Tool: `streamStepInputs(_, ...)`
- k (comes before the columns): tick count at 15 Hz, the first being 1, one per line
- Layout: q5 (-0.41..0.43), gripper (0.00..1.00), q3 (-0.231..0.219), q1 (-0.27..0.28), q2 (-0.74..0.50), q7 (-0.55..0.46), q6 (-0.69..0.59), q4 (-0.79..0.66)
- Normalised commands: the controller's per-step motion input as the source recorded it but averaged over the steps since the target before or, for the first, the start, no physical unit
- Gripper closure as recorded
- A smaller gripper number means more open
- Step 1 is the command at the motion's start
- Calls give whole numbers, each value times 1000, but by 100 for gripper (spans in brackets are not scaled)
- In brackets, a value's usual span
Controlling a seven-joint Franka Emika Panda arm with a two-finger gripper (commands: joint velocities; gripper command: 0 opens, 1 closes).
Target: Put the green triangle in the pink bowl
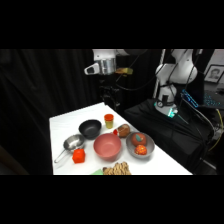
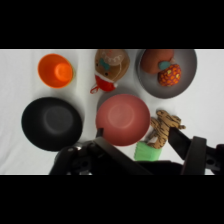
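Note:
The green triangle (image 2: 147, 151) is a small bright green block lying on the white table just beside the pink bowl (image 2: 123, 119), between it and a striped toy. In the side view only a green sliver (image 1: 98, 171) shows at the table's front edge, in front of the pink bowl (image 1: 107, 146). My gripper (image 1: 102, 69) hangs high above the table's far end, well clear of everything. In the wrist view the gripper (image 2: 146, 159) is open, its dark fingers (image 2: 192, 150) spread wide with nothing held; the green block shows between them, far below.
A black bowl (image 2: 51, 123) sits beside the pink one, with an orange cup (image 2: 56, 70) beyond it. A grey bowl (image 2: 186, 75) holds red-orange items. A brown plush toy (image 2: 111, 67) and a striped toy (image 2: 164, 129) lie close by. A small metal pot (image 1: 73, 144) and a red-orange block (image 1: 78, 156) stand at the left.

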Motion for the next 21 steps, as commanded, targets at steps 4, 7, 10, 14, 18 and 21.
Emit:
streamStepInputs(4, -16, 0, 29, 15, 81, 97, 27, 100)
streamStepInputs(7, -62, 0, 81, 61, 273, 256, 43, 332)
streamStepInputs(10, -81, 0, 81, 81, 406, 296, 11, 499)
streamStepInputs(14, -95, 0, 59, 88, 448, 315, 4, 589)
streamStepInputs(18, -140, 0, 21, 97, 409, 342, 14, 578)
streamStepInputs(21, -161, 0, 13, 122, 412, 309, 66, 543)
